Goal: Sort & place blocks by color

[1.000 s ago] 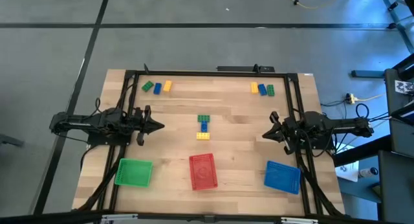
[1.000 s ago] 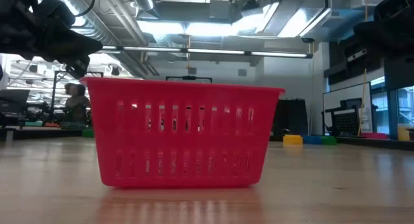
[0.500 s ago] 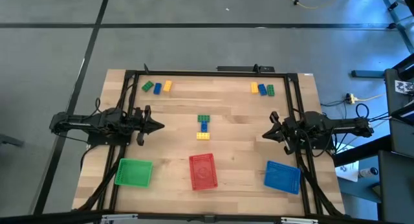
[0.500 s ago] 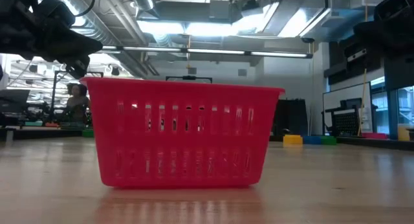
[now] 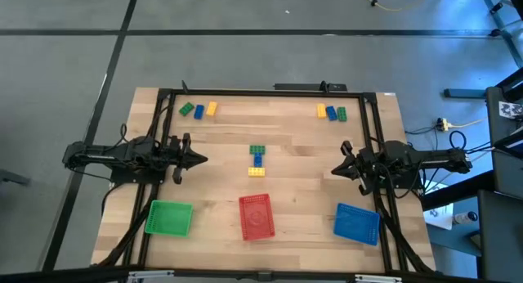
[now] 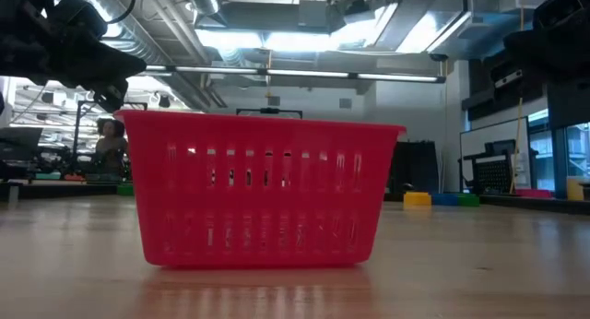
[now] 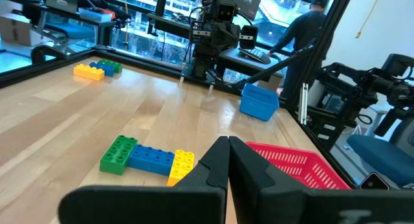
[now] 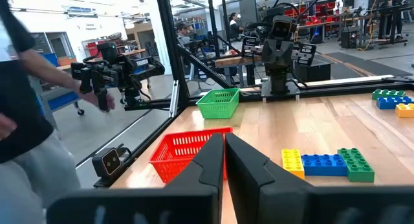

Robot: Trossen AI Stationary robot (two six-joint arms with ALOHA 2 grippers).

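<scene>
Blocks in three rows of green, blue and yellow: one row [image 5: 257, 159] is lying just beyond the red tray [image 5: 256, 216], two at the desk's [image 5: 294, 136] far corners. The low view is showing mostly this tray, hiding the middle row. Left gripper [image 5: 200, 159] and right gripper [image 5: 335, 171] are hovering either side, jaws clenched, empty.
</scene>
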